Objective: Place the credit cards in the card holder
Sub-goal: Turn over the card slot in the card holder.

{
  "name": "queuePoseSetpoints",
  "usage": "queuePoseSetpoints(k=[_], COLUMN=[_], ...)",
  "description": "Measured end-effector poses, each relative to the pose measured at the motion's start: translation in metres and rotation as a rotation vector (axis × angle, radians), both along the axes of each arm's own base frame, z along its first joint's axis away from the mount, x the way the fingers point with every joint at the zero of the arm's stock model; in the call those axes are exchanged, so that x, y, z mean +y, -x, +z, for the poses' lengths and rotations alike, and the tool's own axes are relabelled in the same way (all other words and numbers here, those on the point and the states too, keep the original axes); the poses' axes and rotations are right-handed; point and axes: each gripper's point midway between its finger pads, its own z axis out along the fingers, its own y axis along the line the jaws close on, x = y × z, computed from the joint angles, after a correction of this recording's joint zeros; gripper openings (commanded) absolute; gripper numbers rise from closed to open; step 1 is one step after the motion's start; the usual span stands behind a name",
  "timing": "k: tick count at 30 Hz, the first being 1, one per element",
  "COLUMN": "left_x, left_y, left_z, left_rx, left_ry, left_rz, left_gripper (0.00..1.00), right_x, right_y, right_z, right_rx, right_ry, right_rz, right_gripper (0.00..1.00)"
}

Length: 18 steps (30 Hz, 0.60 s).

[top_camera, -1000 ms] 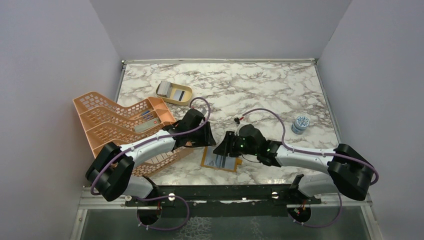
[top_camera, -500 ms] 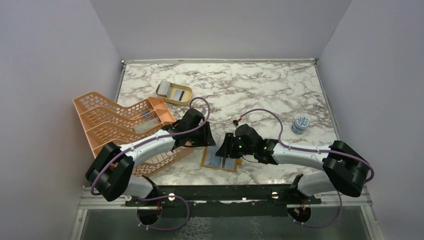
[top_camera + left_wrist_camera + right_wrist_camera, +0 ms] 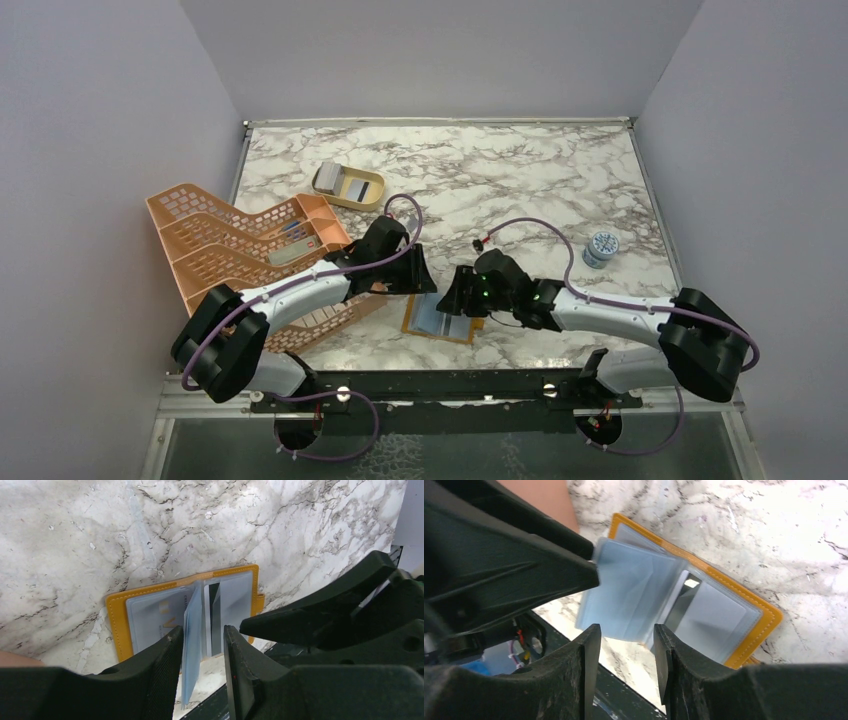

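Now the holder (image 3: pixel 437 322) lies open on the table (image 3: pixel 520 180), close to the near edge, between our 2 arms. Our left pincer (image 3: pixel 202 632) is partly spread. A clear leaf (image 3: pixel 634 595) of the holder stands up between its fingers and leans on 1 of them. We see a gap on the other side, so we judge the leaf propped, not pinched. Our right pincer (image 3: pixel 626 630) is spread too, holds nothing and hovers close over the leaf. 1 card (image 3: pixel 680 609), with a dark stripe, sits in the pocket by the spine; whether it is fully home we cannot tell. A 2nd card (image 3: pixel 357 186) lies in the dish (image 3: pixel 322 178), well apart at the far left, near the rack (image 3: pixel 200 240).

We judge the step in hand to be parting the leaves to bare a free pocket. To do it well, we should let the left fingers carry the leaf lightly, near its free edge, without tugging, since the holder looks light and nothing pins it down. The right pincer should come in low and press the orange cover flat before any pull. Both pincers crowd each other here, so we should not close them on the same leaf. Fetching a card makes sense only once a pocket mouth faces up.
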Motion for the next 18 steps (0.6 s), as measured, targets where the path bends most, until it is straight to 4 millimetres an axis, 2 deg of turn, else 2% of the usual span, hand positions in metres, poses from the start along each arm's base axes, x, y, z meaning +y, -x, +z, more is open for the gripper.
queuePoseSetpoints(k=[6, 12, 18], left_x=[0.001, 0.009, 0.007], left_y=[0.0, 0.0, -0.007], left_z=[-0.003, -0.008, 0.008], left_rx=[0.002, -0.003, -0.064], left_ry=[-0.002, -0.05, -0.065], left_rz=[0.002, 0.002, -0.011], left_gripper=[0.36, 0.46, 0.52], right_x=[0.003, -0.002, -0.016], right_y=[-0.002, -0.003, -0.004], right_z=[0.016, 0.02, 0.021], right_rx=[-0.021, -0.032, -0.051], right_ry=[-0.047, -0.044, -0.016], right_rz=[-0.012, -0.034, -0.071], right_gripper=[0.45, 0.45, 0.43])
